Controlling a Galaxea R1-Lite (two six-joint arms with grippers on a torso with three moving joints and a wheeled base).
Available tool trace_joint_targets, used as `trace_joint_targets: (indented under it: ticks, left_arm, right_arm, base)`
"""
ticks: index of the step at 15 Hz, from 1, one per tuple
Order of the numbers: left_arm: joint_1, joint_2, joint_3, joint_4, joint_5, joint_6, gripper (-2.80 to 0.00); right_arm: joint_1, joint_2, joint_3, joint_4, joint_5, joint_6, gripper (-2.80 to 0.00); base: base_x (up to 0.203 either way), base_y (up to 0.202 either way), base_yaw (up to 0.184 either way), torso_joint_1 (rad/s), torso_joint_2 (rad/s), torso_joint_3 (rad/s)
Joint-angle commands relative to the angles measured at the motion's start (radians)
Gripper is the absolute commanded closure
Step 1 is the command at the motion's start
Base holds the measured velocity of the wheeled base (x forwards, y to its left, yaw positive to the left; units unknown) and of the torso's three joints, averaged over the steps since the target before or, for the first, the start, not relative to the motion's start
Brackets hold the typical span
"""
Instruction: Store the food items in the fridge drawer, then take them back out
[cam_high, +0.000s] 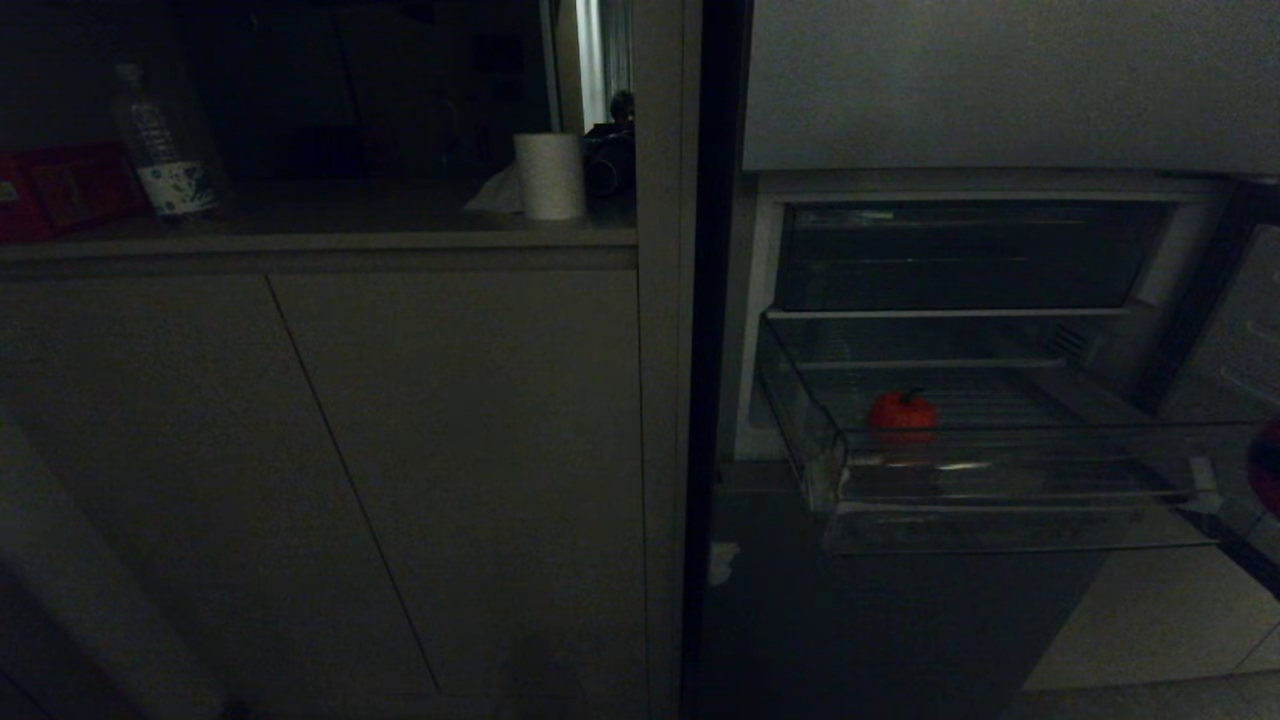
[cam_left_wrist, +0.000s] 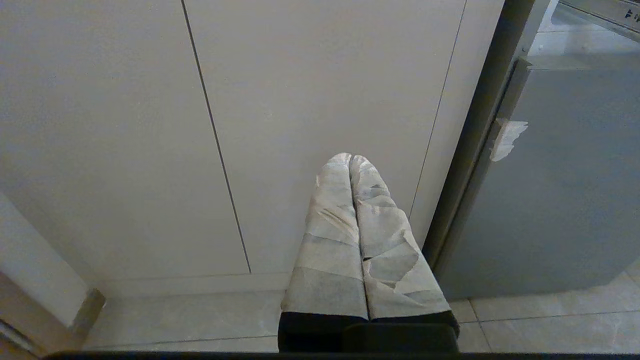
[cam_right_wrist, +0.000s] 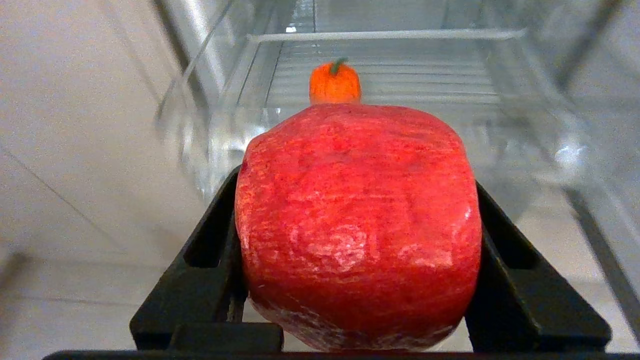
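A bench (cam_high: 330, 235) runs along the left, its front edge above plain cabinet doors (cam_high: 300, 470); on it stand a bottle (cam_high: 160, 140) by a red pack (cam_high: 70, 185) and, farther right, a paper roll (cam_high: 549, 175). The left gripper (cam_left_wrist: 350, 161) hangs low in front of those doors, its taped fingers pressed together, pointing at the door panel near the floor tiles (cam_left_wrist: 200, 315). Right of the cabinet's end panel, the fridge (cam_high: 900, 600) stands open. The drawer (cam_high: 1000, 480) is pulled out past the fridge front, its clear lip jutting into free space above the floor, with a darker bin (cam_high: 960, 255) above it. One red fruit (cam_high: 903, 414) sits on the ribbed floor toward the drawer's left. At the far right, the right gripper (cam_right_wrist: 357, 250) pinches the second fruit (cam_right_wrist: 357, 225) between its black fingers, level and aimed into the drawer from just outside its front.
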Motion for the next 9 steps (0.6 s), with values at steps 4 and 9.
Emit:
trace_joint_targets:
  ticks: [4, 9]
  left_arm:
    - [0.000, 0.000, 0.000, 0.001, 0.000, 0.000, 0.00]
    - [0.000, 0.000, 0.000, 0.001, 0.000, 0.000, 0.00]
  right_arm:
    - [0.002, 0.757, -0.489, 0.001, -0.046, 0.070, 0.00]
    - [-0.006, 1.010, -0.678, -0.067, -0.096, 0.096, 0.00]
  base:
    - [0.000, 0.000, 0.000, 0.000, 0.00, 0.000]
    - [0.000, 0.000, 0.000, 0.000, 0.00, 0.000]
